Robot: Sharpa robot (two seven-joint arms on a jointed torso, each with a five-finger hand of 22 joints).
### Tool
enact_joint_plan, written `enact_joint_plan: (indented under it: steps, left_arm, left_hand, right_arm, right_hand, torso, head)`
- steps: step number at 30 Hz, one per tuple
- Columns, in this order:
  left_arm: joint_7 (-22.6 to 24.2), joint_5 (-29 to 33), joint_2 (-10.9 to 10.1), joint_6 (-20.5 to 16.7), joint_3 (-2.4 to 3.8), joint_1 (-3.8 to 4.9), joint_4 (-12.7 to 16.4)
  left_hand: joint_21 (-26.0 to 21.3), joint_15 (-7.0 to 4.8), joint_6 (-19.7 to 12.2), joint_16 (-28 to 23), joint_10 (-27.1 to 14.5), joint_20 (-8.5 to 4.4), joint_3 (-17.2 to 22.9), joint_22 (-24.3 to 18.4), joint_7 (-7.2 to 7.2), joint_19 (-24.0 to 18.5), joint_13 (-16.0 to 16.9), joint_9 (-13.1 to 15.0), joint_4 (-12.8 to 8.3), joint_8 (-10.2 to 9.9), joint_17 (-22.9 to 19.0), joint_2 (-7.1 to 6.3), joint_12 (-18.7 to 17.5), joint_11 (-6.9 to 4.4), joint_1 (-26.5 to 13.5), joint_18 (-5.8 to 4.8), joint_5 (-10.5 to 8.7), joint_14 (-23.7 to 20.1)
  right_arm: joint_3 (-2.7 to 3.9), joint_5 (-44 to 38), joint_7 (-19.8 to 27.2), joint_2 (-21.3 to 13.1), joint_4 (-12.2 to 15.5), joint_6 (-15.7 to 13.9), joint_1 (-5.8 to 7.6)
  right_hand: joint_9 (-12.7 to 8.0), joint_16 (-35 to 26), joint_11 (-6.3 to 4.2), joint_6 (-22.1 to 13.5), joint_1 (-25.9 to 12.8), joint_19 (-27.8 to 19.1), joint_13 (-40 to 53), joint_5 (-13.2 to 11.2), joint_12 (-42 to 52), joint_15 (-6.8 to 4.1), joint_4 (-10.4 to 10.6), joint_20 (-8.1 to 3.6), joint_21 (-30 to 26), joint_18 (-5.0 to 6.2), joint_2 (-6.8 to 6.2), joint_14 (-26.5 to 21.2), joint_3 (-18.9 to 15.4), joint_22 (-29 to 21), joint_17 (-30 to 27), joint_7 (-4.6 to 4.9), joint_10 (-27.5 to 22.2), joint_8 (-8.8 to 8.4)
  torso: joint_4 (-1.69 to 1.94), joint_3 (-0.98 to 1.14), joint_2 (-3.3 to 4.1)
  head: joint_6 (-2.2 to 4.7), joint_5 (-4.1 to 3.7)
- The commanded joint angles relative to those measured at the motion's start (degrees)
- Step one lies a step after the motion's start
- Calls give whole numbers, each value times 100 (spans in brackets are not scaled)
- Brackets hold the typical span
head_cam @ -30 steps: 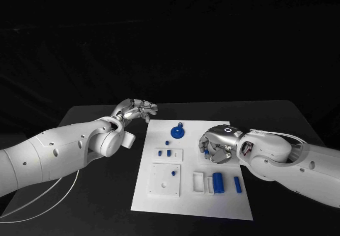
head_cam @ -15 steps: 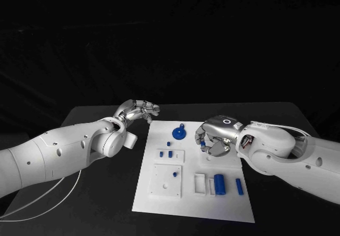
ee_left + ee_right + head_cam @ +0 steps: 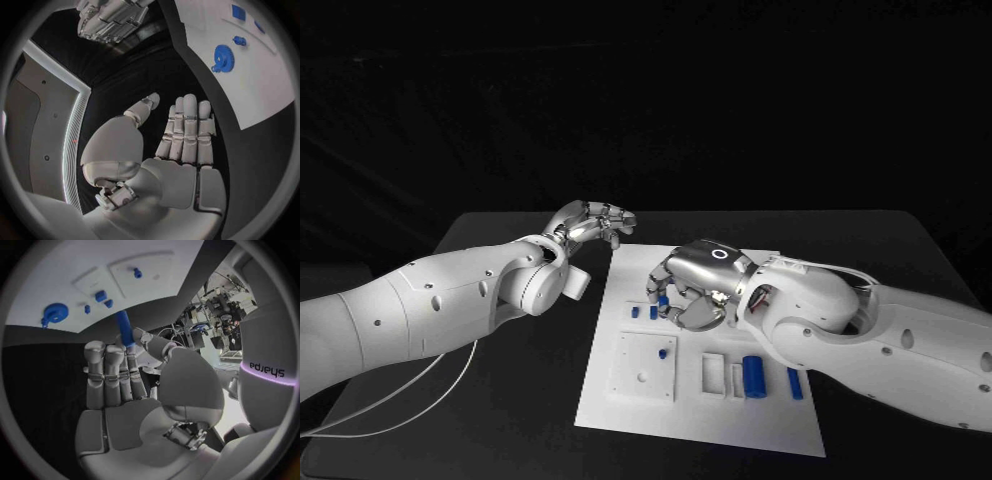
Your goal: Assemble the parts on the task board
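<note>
The white task board [image 3: 718, 425] lies in the middle of the black table. My right hand [image 3: 692, 290] hovers over the board's far middle and pinches a slim blue rod [image 3: 124, 327] between thumb and fingers. Beyond the rod's tip lie the blue gear [image 3: 55, 313], two small blue blocks [image 3: 100, 296] and a blue peg [image 3: 137, 273] standing in a white block. My left hand [image 3: 596, 222] hangs beside the board's far left corner, off the board, holding nothing; its fingers [image 3: 186, 130] are stretched out. The gear [image 3: 221, 55] is near it on the board.
On the board's near part stand a white block with holes [image 3: 646, 367], a blue cylinder [image 3: 757, 375] beside white holders, and a short blue bar [image 3: 795, 383]. Black table [image 3: 488, 400] surrounds the board. A white cable [image 3: 401, 395] trails from my left arm.
My right hand has carried the blue rod from the board's right side leftwards to its far middle, now covering the gear in the head view. The left hand has stayed in place.
</note>
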Motion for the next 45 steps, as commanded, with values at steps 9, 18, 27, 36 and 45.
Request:
enact_joint_plan:
  steps: [9, 18, 27, 36, 45]
  left_arm:
    - [50, 34, 116, 101, 5, 6, -26]
    - [67, 30, 133, 104, 5, 6, -34]
    - [55, 30, 120, 126, 5, 7, -54]
    - [55, 30, 117, 130, 5, 7, -46]
    - [55, 30, 107, 124, 5, 7, -42]
  left_hand:
    - [-35, 32, -7, -24, -51, -76, 6, 8, 11, 23, 10, -7, 46, 15, 9, 73, 26, -8, -12, 67, -29, -13]
    - [-49, 36, -23, -34, -66, -71, -13, 15, 17, 21, 20, -11, 103, 17, 21, 70, 29, -4, -75, 64, -46, -18]
    - [-53, 37, -26, -37, -70, -71, -15, 18, 17, 20, 22, -12, 117, 18, 24, 71, 30, -3, -86, 65, -49, -20]
    - [-60, 38, -29, -41, -76, -70, -20, 22, 17, 17, 27, -13, 143, 22, 30, 69, 32, -2, -108, 65, -67, -23]
    - [-62, 37, -31, -43, -78, -71, -18, 24, 16, 16, 29, -13, 143, 23, 32, 67, 33, -3, -104, 67, -74, -23]
  right_arm:
    - [-375, 164, 258, 428, -253, -236, -320]
    - [-570, 52, 172, 527, -446, -174, -560]
    - [-570, 52, 213, 581, -502, -178, -683]
    - [-572, 14, 201, 614, -534, -198, -734]
    - [-572, -192, 114, 631, -567, -383, -739]
  right_hand:
    - [22, 20, -112, 12, 67, 99, 293, 12, 172, -23, -2, -109, 43, 622, 80, 23, -22, 113, 11, -6, 228, 9]
    - [31, 11, -109, 1, 63, 92, 294, 12, 167, -21, -19, -111, 43, 622, 95, 20, -27, 109, 10, -3, 222, 6]
    - [36, 8, -109, -1, 61, 90, 295, 12, 166, -21, -28, -112, 44, 622, 101, 21, -29, 107, 10, -2, 222, 6]
    - [44, 5, -109, -4, 58, 90, 296, 13, 166, -21, -43, -114, 47, 622, 109, 23, -34, 106, 10, -2, 223, 7]
    - [52, 2, -110, -4, 59, 90, 298, 12, 165, -22, -60, -116, 50, 622, 110, 27, -35, 105, 10, -3, 225, 8]
  torso:
    - [23, -5, -2]
    - [5, 3, 0]
    - [0, 6, 2]
    - [3, 2, 0]
    - [4, -4, 2]
  head:
    - [-112, 218]
    - [-174, 358]
    - [-207, 461]
    - [-231, 500]
    - [-239, 507]
